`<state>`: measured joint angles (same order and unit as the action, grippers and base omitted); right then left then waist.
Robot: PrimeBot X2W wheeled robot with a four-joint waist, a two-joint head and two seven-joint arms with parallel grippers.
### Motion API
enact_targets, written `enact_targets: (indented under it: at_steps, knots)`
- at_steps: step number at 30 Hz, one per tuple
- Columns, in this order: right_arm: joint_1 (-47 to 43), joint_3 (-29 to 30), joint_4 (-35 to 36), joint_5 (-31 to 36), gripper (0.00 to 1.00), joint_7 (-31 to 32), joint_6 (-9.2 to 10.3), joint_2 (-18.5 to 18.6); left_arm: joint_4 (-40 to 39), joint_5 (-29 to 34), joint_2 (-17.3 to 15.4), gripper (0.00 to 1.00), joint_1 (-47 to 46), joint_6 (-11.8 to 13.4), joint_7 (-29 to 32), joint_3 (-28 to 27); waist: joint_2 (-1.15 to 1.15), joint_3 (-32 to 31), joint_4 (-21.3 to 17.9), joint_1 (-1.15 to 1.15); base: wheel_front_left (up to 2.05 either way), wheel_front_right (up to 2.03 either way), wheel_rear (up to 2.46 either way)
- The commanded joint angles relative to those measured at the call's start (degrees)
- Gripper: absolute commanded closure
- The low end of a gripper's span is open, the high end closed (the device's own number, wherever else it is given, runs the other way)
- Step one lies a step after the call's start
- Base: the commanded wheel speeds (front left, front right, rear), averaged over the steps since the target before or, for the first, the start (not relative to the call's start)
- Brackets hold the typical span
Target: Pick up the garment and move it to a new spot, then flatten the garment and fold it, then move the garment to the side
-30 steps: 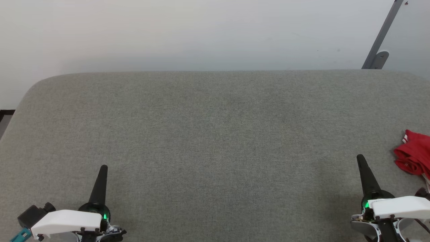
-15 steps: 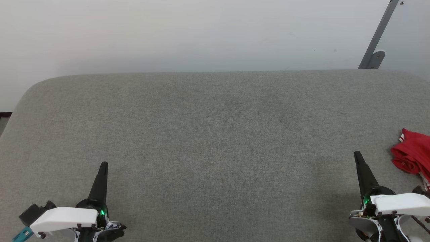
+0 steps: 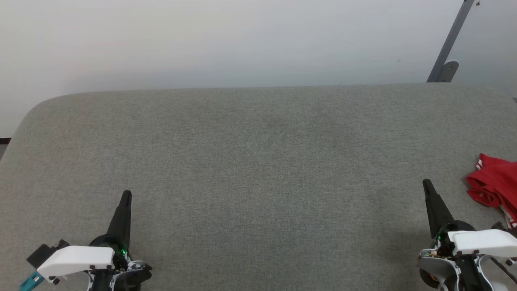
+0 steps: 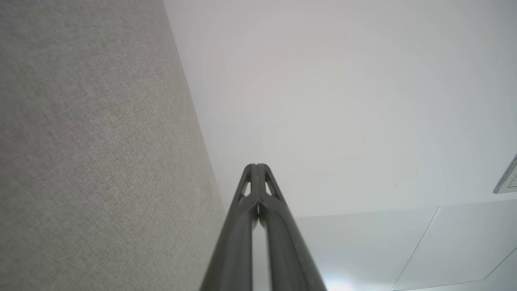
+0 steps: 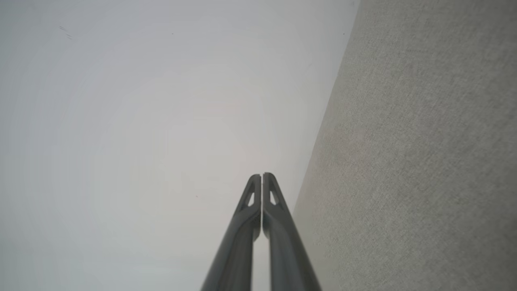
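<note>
Centrally, a grey fabric-covered tabletop (image 3: 258, 161) with rounded far corners spans the head view, backed by a pale wall (image 3: 226, 40). The left pincer (image 3: 126, 196) sits at the near left and points toward the far edge. Its two dark fingers are pressed together into one tapering point with nothing between them. The left wrist view confirms this: the left pincer (image 4: 257, 167) shows its fingertips meeting, with the grey cloth surface to one side and the pale wall beyond. The right pincer (image 3: 426, 185) sits at the near right, leaning slightly leftward, its fingers likewise together and empty. In the right wrist view the right pincer (image 5: 261, 176) shows only a hairline seam between the closed tips. Each wrist carries a white housing (image 3: 76, 258) with a small green light (image 3: 122, 252) at the base of the fingers. The garment (image 3: 492, 184) lies crumpled in a red heap on the tabletop at the far right of the view, partly cut off by the picture's edge. It is to the right of the right pincer's tip, near it but apart. A white-and-red striped trim (image 3: 480, 164) shows at the heap's far left corner. A grey metal bar (image 3: 450, 42) slants up the wall beyond the far right corner.
</note>
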<state>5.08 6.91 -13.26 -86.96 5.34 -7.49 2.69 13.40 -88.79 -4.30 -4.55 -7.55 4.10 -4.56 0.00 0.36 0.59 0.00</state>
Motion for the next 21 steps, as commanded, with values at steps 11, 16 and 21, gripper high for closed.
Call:
enact_targets:
  at_steps: [11,16,21]
  knots:
    - [1.34,-0.39,-0.73,-4.4,1.0,1.13,0.0,0.29,0.56,-3.57,0.52,1.0,-1.81,0.12,1.47,-0.9,0.0,-0.13,-0.43,0.0,0.0,0.0,0.0]
    - [1.44,-0.45,-0.93,-5.56,1.0,1.31,0.0,0.27,0.72,-4.59,0.74,1.0,-2.04,0.12,1.83,-1.09,0.0,-0.18,-0.59,0.0,0.0,0.0,0.0]
    - [1.34,-0.43,-0.87,-5.55,1.0,1.3,0.0,0.27,0.7,-4.45,0.81,1.0,-2.04,0.12,1.86,-1.15,0.0,-0.18,-0.59,0.0,0.0,0.0,0.0]
